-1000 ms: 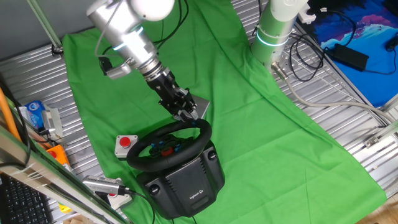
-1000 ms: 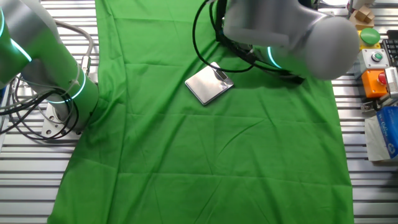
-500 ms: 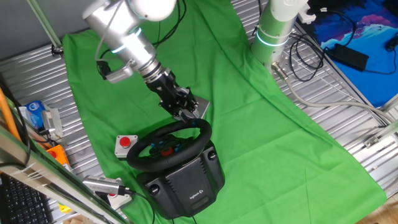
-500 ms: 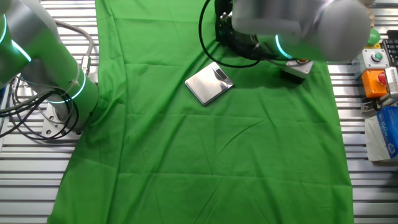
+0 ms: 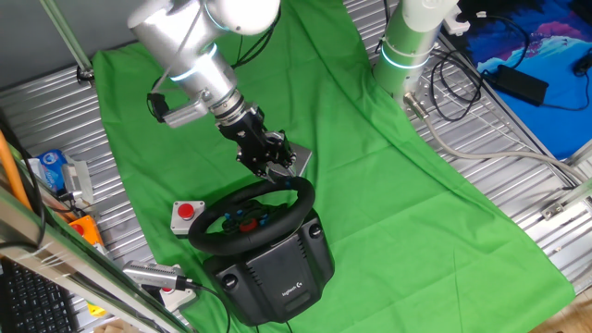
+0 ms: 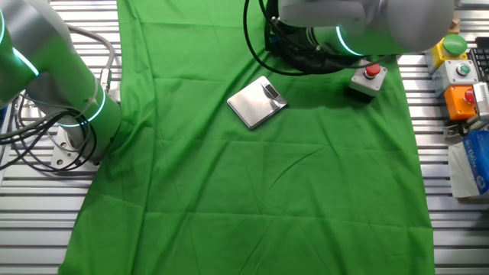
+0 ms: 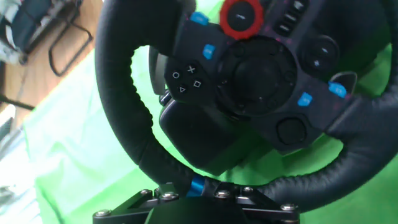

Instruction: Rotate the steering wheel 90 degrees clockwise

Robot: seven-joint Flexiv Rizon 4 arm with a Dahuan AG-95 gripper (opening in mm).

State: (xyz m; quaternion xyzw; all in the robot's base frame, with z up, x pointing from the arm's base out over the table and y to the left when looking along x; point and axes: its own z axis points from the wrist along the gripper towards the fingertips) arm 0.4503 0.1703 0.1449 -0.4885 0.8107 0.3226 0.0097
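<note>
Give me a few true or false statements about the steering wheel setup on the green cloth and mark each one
1. The gripper is at the steering wheel rim's far edge. True.
2. The red-button box sits on bare metal. False: it rests on the green cloth.
3. A flat silver plate lies on the cloth. True.
4. The wheel's base is white. False: it is black with a white logo.

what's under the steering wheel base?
Green cloth runs under the steering wheel and its black base, over the slatted metal table. The base hides its own mounting. The gripper sits at the rim's far side.
</note>
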